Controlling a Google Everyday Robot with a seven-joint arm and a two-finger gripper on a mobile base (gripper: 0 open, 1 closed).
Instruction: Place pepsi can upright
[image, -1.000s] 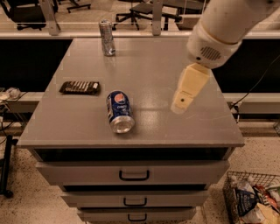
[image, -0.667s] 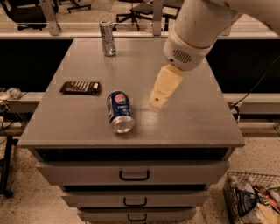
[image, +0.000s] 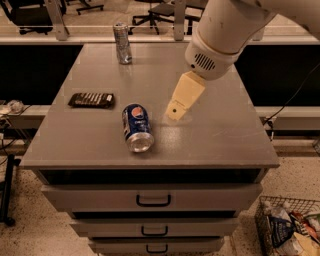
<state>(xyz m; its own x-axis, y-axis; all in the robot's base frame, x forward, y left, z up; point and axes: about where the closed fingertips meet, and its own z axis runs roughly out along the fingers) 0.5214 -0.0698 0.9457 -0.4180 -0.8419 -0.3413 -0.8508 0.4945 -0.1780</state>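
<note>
The blue pepsi can (image: 136, 127) lies on its side on the grey cabinet top (image: 215, 135), its silver end facing the front edge. My gripper (image: 176, 111) hangs from the white arm, its cream fingers pointing down toward the surface just right of the can, a short gap away from it. The gripper holds nothing.
A tall slim silver can (image: 122, 43) stands upright at the back left. A dark flat snack bar (image: 91, 100) lies at the left, behind the pepsi can. Drawers with handles sit below the top. A wire basket (image: 287, 230) stands on the floor at the lower right.
My arm and gripper have moved a little left above the cabinet top, closer to the pepsi can. The cans have not moved.
</note>
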